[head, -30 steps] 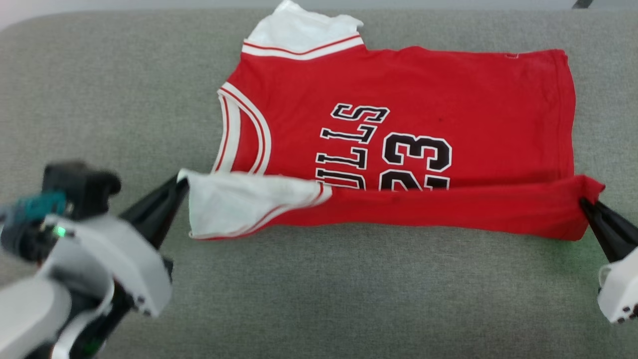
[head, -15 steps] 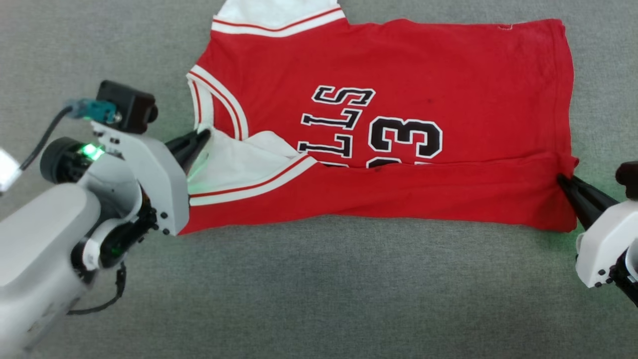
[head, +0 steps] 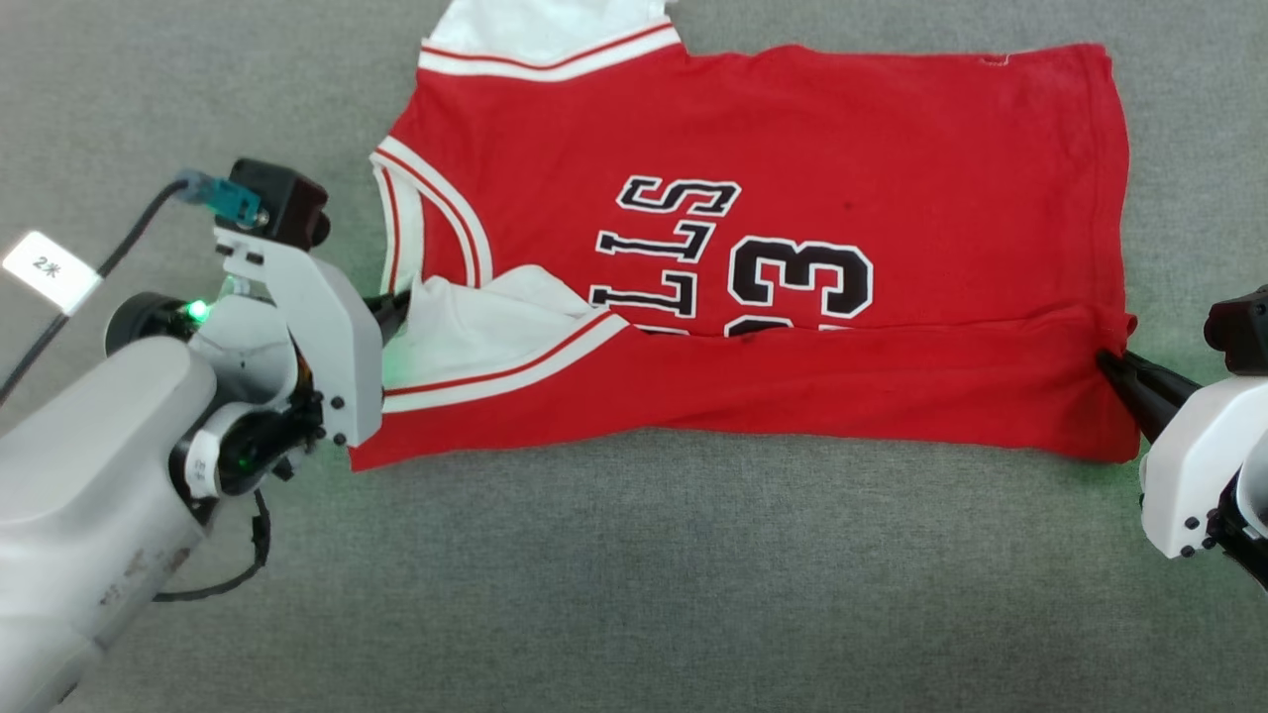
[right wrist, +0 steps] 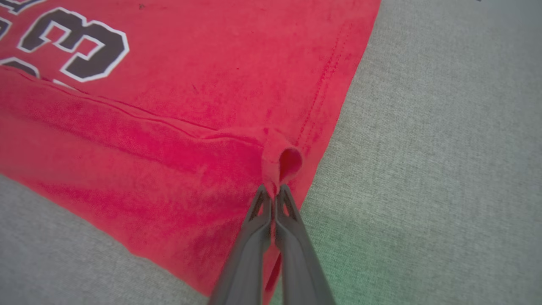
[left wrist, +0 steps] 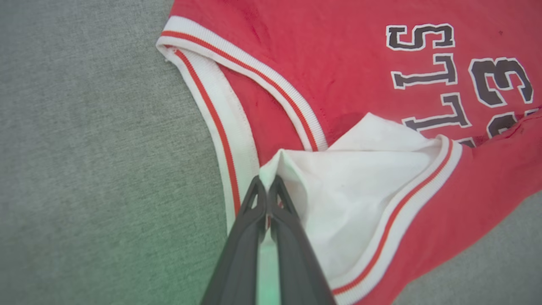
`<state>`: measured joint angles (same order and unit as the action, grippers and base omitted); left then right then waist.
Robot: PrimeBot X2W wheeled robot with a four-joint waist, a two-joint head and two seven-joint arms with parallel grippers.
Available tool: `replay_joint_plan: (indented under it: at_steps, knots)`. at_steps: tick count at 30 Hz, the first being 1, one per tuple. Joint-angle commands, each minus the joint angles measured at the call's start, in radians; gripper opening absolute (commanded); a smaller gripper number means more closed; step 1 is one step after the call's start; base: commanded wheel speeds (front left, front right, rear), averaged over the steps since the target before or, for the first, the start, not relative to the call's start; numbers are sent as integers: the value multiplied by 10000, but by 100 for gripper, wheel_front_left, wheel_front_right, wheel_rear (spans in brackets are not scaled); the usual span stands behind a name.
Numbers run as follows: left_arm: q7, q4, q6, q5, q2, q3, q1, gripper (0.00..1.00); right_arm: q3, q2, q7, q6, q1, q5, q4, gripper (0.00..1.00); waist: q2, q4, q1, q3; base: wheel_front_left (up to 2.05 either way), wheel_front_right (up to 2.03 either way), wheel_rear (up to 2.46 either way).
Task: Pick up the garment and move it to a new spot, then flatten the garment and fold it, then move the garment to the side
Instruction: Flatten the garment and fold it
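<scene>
1. Red jersey cloth: the garment (head: 842, 129) lies spread on a grey woven surface (head: 634, 594) in the upper half of the head view. Its neckline points to 9 o'clock and its hem to 3 o'clock.
2. The long edge at 6 o'clock is turned over toward 12 o'clock as a red band (head: 792, 396). This band covers the lower part of the black, white-outlined letters (head: 674, 248) and number (head: 802, 282).
3. The left gripper (head: 396, 302) sits at the 9 o'clock end of that band. Its two dark fingers are pressed together on the tip of the near white sleeve (head: 475, 327). In the left wrist view, a small peak of white cloth stands pinched between the tips.
4. The right gripper (head: 1105, 361) sits at the 3 o'clock end. Its fingers are clamped on the hem corner (right wrist: 281, 163), which curls into a small red loop just past the tips in the right wrist view.
5. The far sleeve (head: 545, 30) lies at 12 o'clock and runs off the top edge of the head view.
6. The striped neckline trim (head: 436, 208) curves at 11 o'clock from the pinched sleeve tip and lies flat on the surface.
7. A white label (head: 50, 267) hangs on a dark cable (head: 139, 223) at 9 o'clock of the left wrist.
</scene>
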<state>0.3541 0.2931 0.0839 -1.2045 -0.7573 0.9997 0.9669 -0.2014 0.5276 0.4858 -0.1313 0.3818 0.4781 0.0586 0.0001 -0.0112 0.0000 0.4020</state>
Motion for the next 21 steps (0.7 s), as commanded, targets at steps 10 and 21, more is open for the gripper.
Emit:
replay_joint_plan:
  at_steps: [10, 21]
  knots:
    - [76, -442, 275, 110, -123, 5, 141, 100, -164, 374, 386, 11, 255, 202, -151, 100, -1, 264, 0, -999, 0, 0, 0]
    - [-1646, -1800, 589, 498, -513, -339, -661, 100, 226, 358, -942, 11, -388, -316, -874, 100, -1, 545, 0, -1897, 0, 0, 0]
